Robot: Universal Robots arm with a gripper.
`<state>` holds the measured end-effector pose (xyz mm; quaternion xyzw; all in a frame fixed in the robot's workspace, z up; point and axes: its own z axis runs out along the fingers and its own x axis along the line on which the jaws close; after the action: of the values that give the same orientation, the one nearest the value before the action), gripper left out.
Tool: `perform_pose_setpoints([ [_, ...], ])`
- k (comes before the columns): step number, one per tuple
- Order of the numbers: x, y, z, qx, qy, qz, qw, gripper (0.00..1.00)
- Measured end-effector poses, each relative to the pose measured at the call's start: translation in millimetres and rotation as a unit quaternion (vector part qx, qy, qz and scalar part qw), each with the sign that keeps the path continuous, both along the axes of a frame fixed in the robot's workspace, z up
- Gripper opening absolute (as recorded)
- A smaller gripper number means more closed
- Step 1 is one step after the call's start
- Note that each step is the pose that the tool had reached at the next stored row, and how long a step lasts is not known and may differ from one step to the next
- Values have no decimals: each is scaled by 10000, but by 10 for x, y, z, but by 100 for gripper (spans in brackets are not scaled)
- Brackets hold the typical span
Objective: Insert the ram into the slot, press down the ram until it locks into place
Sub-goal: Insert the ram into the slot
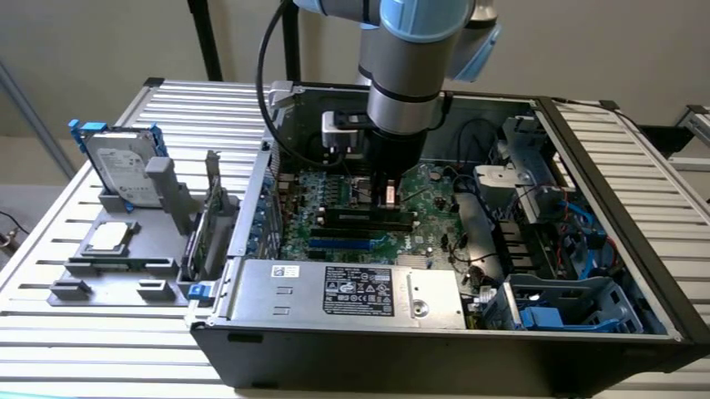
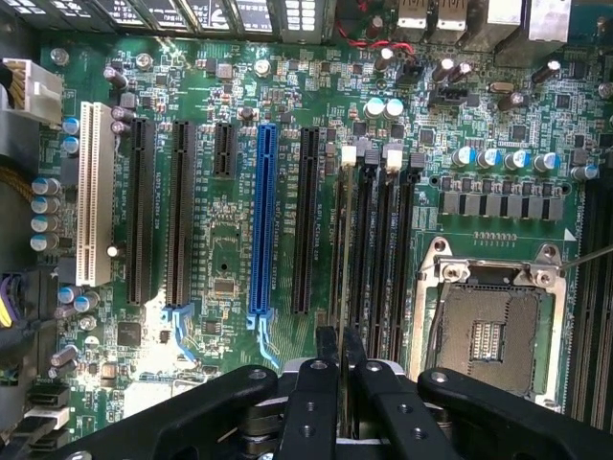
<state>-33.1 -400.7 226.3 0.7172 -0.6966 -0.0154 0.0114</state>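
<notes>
The ram (image 2: pixel 342 259) stands on edge, pinched in the closed claw (image 2: pixel 340 347), directly over the slot (image 2: pixel 335 201) on the motherboard (image 2: pixel 230 249). Whether it is seated cannot be told. Risk noted: if the stick is tilted or off the slot's line, downward pressure could jam one end and leave a latch unlocked.
</notes>
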Motion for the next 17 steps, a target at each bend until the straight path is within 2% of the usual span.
perform_pose_setpoints([
  [17,7,0,-19,0,7,0,10000,13],
])
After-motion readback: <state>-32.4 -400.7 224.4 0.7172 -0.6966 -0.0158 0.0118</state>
